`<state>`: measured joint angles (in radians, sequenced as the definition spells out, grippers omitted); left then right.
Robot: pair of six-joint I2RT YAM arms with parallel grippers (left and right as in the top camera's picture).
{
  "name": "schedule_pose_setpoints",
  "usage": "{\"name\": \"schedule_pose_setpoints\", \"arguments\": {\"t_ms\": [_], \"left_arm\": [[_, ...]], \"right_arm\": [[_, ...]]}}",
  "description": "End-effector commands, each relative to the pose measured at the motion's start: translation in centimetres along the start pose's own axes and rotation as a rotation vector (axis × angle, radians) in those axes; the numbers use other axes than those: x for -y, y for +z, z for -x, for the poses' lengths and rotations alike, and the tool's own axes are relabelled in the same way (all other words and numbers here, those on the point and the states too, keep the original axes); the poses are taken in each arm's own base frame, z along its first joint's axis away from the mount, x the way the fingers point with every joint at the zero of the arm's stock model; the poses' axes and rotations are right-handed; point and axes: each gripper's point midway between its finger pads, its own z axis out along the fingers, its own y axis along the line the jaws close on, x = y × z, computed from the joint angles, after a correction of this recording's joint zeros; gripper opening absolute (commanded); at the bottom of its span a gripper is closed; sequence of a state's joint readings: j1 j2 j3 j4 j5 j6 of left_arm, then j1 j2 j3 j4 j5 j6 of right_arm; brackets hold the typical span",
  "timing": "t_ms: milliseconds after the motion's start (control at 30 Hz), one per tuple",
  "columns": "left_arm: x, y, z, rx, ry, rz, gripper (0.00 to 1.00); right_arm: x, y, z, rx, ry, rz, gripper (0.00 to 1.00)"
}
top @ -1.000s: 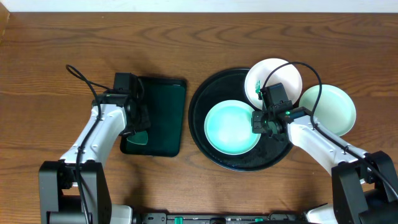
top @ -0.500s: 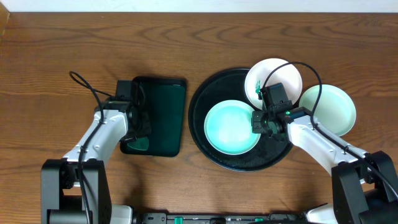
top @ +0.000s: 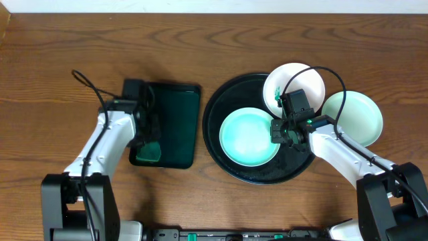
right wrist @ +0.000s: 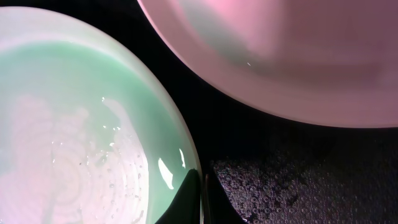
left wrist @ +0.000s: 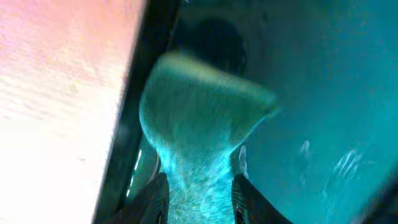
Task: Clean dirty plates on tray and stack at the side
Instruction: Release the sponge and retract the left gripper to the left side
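My left claw (left wrist: 200, 196) is opening, letting go of a soft green sponge (left wrist: 199, 118) over the near-left corner of a small dark rectangular tray (top: 177, 107) on the wooden desk (top: 60, 40). My right claw (right wrist: 202, 196) is closed, its tips at the right rim of the bright mint round plate (top: 247, 137) in the large round glossy black tray (top: 212, 110). The white round plate (top: 294, 84) overlaps that tray's far-right rim. A paler green plate (top: 358, 117) sits on the desk to the right.

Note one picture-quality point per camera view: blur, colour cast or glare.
Overhead: sharp, evenly lit table. Left wrist: sponge blurred, table washed pink. Right wrist: white plate tinted pink, small glare spots on the mint plate.
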<state>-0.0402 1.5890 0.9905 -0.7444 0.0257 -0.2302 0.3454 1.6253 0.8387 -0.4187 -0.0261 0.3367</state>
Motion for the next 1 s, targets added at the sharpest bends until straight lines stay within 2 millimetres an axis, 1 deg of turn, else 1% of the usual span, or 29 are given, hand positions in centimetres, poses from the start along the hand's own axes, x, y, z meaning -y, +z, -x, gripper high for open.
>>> {"name": "schedule_pose_setpoints", "arguments": {"t_ms": [0, 100, 200, 300, 400, 533, 600, 667, 700, 800, 967], "left_arm": [[0.6, -3.0, 2.8, 0.094, 0.001, -0.02, 0.35], [0.6, -4.6, 4.2, 0.14, -0.052, -0.035, 0.36], [0.0, -5.4, 5.2, 0.17, -0.139, -0.043, 0.39], [-1.6, -5.5, 5.7, 0.179, -0.232, -0.039, 0.41], [-3.9, -5.5, 6.0, 0.177, -0.305, -0.021, 0.41], [-7.2, -5.4, 5.9, 0.169, -0.398, 0.003, 0.52], [-8.5, -5.4, 5.6, 0.159, -0.436, 0.015, 0.63], [-9.4, -5.3, 5.3, 0.146, -0.465, 0.024, 0.71], [-9.8, -5.3, 5.2, 0.144, -0.474, 0.028, 0.79], [-10.4, -5.3, 5.1, 0.144, -0.493, 0.032, 0.8], [-10.4, -5.3, 5.1, 0.144, -0.493, 0.031, 0.8]], "right_arm": [[-1.5, -0.6, 0.5, 0.016, 0.003, 0.063, 0.01], [-1.5, -0.6, 0.5, 0.016, 0.003, 0.063, 0.01], [-1.5, -0.6, 0.5, 0.016, 0.003, 0.063, 0.01], [-1.5, -0.6, 0.5, 0.016, 0.003, 0.063, 0.01], [-1.5, -0.6, 0.5, 0.016, 0.003, 0.063, 0.01], [-1.5, -0.6, 0.5, 0.016, 0.003, 0.063, 0.01], [-1.5, -0.6, 0.5, 0.016, 0.003, 0.063, 0.01], [-1.5, -0.6, 0.6, 0.017, 0.003, 0.063, 0.01], [-1.5, -0.6, 0.6, 0.017, 0.003, 0.063, 0.01], [-1.5, -0.6, 0.6, 0.016, 0.003, 0.063, 0.02], [-1.5, -0.6, 0.5, 0.014, 0.003, 0.062, 0.13]]}}
